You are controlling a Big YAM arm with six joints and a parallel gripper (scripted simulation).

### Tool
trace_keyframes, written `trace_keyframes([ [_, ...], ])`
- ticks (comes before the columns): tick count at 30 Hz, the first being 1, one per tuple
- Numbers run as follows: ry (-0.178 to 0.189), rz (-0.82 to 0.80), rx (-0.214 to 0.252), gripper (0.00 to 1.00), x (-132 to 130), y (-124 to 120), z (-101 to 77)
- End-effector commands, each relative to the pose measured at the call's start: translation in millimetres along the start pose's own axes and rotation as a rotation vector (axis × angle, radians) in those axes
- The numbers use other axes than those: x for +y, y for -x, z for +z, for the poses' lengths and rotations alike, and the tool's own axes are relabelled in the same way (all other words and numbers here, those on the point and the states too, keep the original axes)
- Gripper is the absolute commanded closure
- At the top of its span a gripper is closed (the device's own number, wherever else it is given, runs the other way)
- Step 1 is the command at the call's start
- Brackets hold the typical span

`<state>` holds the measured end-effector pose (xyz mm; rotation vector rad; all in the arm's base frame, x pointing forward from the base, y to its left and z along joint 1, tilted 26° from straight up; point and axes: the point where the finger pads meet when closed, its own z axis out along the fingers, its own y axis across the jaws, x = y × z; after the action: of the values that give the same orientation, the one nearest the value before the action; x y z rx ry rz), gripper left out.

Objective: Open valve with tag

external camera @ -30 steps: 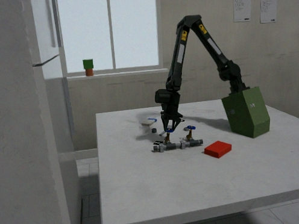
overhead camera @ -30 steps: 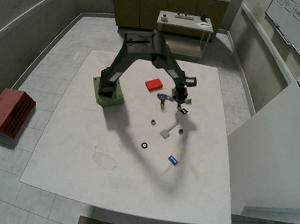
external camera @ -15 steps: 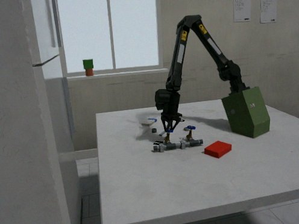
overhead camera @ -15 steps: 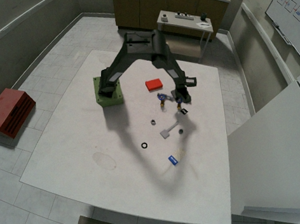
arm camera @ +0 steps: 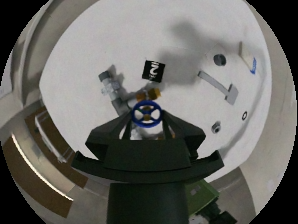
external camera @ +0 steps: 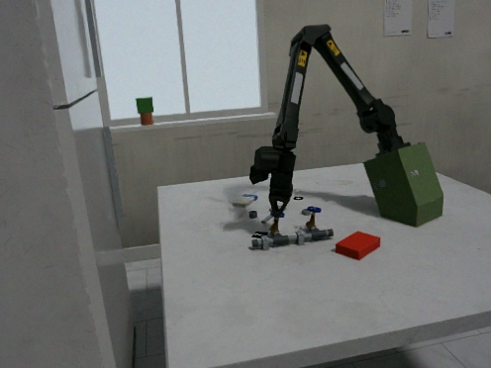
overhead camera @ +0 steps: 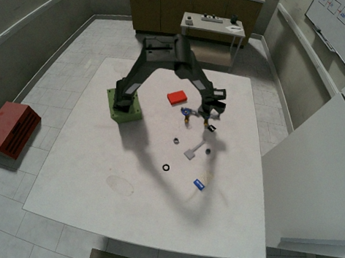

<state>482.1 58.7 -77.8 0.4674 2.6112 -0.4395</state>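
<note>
A grey pipe [external camera: 289, 238] lies on the white table and carries two valves with blue handwheels. My gripper [external camera: 277, 212] points straight down and is shut on the handwheel of the valve nearer the pipe's end [arm camera: 145, 115]. A small black tag [overhead camera: 211, 128] lies right beside this valve and also shows in the wrist view [arm camera: 153, 70]; its white marking shows plainly there. The other valve [overhead camera: 186, 111] stands free to the side [external camera: 313, 210]. In the overhead view my gripper [overhead camera: 207, 117] hides the held handwheel.
A red block [overhead camera: 176, 97] lies near the pipe. The arm's green base [overhead camera: 123, 104] stands further off. A grey flat tool [overhead camera: 194, 149], a black ring [overhead camera: 163, 167], a small nut [overhead camera: 176, 140] and a blue card [overhead camera: 198, 184] lie scattered on the table.
</note>
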Motion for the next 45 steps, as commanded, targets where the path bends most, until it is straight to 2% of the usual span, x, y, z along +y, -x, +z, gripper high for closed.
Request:
trace_keyframes([
  [1, 0.001, -0.348, -0.014, 1.0, 5.1, 11.7, 6.9],
  [13, -0.002, -0.868, -0.013, 1.0, 5.1, 11.7, 6.9],
  [15, -0.002, -0.868, -0.013, 1.0, 5.1, 11.7, 6.9],
  [16, -0.003, -0.976, -0.013, 1.0, 5.1, 11.7, 6.9],
  [30, -0.008, -1.578, -0.013, 1.0, 4.9, 11.3, 7.0],
  [32, -0.008, -1.578, -0.013, 1.0, 4.9, 11.3, 7.0],
  [33, -0.01, -1.687, -0.013, 1.0, 5.0, 11.5, 7.0],
  [37, -0.013, -1.857, -0.013, 1.0, 4.9, 11.5, 7.0],
  [45, -0.015, -1.892, -0.013, 1.0, 4.8, 11.5, 7.0],
])
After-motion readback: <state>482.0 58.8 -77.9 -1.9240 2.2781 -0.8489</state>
